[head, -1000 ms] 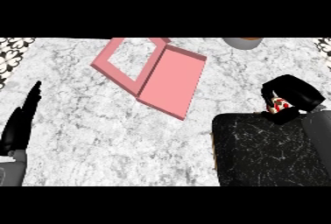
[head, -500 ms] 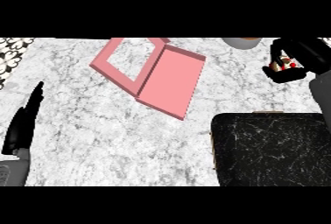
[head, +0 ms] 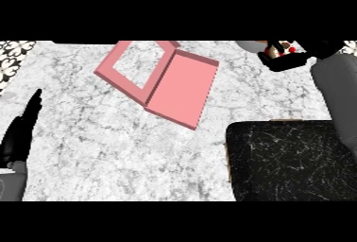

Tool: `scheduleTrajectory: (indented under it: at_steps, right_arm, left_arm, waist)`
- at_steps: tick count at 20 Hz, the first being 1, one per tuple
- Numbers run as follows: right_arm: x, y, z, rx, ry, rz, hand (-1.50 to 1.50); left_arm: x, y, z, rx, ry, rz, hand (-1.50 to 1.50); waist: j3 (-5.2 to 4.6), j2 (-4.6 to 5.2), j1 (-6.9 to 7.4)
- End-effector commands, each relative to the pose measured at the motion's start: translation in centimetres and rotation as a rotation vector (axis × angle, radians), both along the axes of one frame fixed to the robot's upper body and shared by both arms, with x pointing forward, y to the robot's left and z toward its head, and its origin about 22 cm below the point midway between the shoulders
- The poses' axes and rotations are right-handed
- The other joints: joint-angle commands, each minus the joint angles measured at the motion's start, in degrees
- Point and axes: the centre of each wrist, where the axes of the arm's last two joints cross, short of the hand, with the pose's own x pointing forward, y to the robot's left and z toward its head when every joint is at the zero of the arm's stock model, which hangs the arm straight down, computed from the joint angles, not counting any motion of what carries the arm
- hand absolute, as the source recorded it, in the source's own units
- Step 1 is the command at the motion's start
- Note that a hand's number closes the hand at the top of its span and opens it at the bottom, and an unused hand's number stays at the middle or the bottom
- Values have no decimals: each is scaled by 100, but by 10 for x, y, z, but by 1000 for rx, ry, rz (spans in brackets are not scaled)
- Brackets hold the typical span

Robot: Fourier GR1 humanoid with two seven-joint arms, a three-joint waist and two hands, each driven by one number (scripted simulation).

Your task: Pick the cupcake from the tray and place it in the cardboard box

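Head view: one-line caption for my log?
Right hand holds the cupcake clear of the black tray, to the right of the open pink box.

Grey forearms (head: 336, 94), black robot hands (head: 24, 130).

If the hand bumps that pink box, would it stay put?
Probably not. The box looks thin-walled and empty, so likely light; it may slide on the smooth marble counter. Its open lid lies flat beside it and might flap at the fold.
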Motion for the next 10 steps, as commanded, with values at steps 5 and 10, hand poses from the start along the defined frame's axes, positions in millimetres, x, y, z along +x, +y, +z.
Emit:
scheduleTrajectory:
  at_steps: [5, 10]
  right_arm:
    - [17, 74, 24, 174, 137, 74, 150]
    - [18, 152, 53, 206, 224, 60, 150]
  left_arm:
    - [8, -6, 6, 0, -6, -8, 0]
    - [3, -1, 8, 18, 7, 7, 0]
  waist:
    - [-1, 5, -10]
    - [-3, -3, 11]
